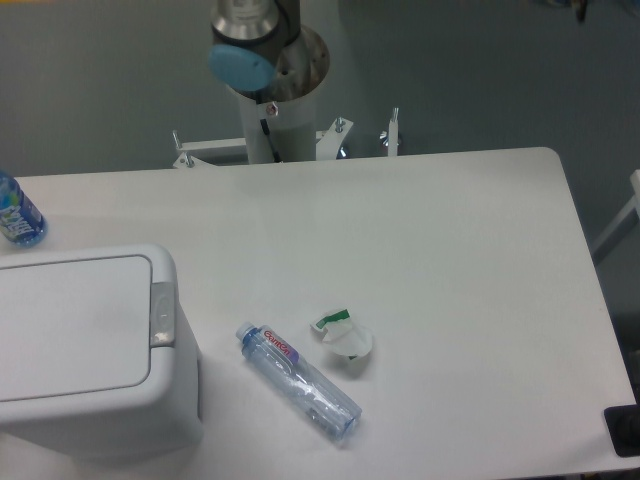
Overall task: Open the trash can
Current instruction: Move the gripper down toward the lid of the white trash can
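Observation:
The trash can is a large boxy white bin standing at the table's near left. Its flat rectangular lid lies shut on top. A small grey push-button tab sits at the lid's right edge. Only the arm's base and a joint with a blue cap show at the top, behind the table's far edge. The gripper is out of view.
An empty clear plastic bottle lies on its side right of the bin. A crumpled white wrapper with green print lies just beyond it. A blue-labelled bottle stands at the far left edge. The white table ends at the right near x 600.

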